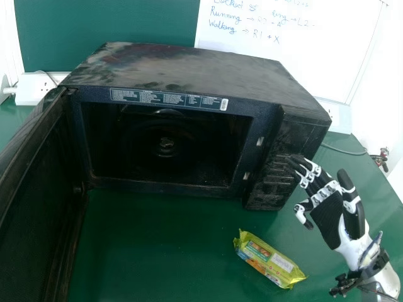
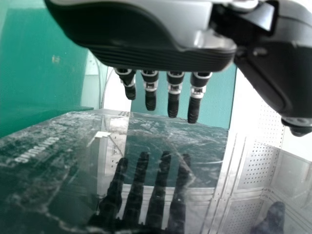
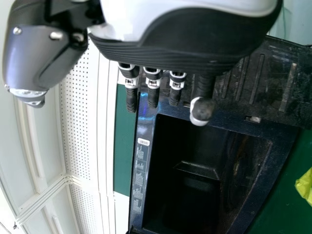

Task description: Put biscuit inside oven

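At lower right of head view: biscuit packet (image 1: 267, 258) on green table (image 1: 151, 239), in front of open oven (image 1: 189, 69). Right wrist view: packet's yellow-green end. Right hand (image 1: 330, 217) near control panel, fingers open, slightly bent. Left wrist view: left hand (image 2: 156, 51), fingers straight, mirrored in glossy surface (image 2: 204, 161).

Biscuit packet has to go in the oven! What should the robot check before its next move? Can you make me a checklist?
1. Door open: ok.
2. Packet on the table, in front of the oven: ok.
3. Right hand open: ok.
4. Right hand holding the packet: not ok, it's by the control panel.
5. Packet sealed all round: cannot tell, its underside is hidden.
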Available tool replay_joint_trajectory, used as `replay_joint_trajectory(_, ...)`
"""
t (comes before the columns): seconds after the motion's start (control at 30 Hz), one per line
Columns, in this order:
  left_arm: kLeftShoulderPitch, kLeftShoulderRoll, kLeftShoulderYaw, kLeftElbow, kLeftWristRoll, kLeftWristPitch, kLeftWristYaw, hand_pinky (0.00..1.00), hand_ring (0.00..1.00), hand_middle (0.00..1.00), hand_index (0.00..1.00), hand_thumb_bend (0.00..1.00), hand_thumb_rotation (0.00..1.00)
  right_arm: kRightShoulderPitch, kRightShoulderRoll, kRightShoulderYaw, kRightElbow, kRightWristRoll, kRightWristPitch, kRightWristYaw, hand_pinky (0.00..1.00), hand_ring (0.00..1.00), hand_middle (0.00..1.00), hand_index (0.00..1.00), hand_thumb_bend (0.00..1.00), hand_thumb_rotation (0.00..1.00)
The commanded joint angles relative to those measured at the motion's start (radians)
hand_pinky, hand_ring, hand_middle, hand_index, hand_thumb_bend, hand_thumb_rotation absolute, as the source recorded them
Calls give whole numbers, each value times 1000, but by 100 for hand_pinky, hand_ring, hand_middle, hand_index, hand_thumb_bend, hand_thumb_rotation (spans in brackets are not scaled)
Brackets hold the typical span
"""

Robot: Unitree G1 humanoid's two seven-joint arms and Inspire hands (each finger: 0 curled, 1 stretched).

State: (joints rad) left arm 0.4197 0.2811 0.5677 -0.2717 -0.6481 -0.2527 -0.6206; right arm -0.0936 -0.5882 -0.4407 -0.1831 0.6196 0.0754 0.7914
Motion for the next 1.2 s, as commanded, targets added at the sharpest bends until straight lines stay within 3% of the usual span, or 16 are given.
replay_joint_trajectory(0.0,10,3,-7,-6,1,3,-6,100,100,100,100,100,100,-1,-3,-8,-4,5,-3,-3,0,100,100,94,87,97)
replay_joint_trajectory(0.53,7,-2,-15,-8,3,5,-7,100,100,100,100,100,100,11,-24,-10,-21,-24,-19,-5,0,100,99,94,86,96)
replay_joint_trajectory(0.73,11,-7,-21,-15,13,1,1,98,100,100,100,99,100,13,-85,-6,9,-171,-188,56,0,100,99,93,86,96)
replay_joint_trajectory(0.93,13,-12,-26,-25,12,10,12,100,100,100,100,100,100,46,-155,-4,-29,-294,-210,31,0,100,99,91,87,94)
replay_joint_trajectory(1.17,14,-14,-33,-36,30,7,30,100,100,100,100,100,100,78,-209,1,-101,-489,-309,-24,0,100,100,93,88,96)
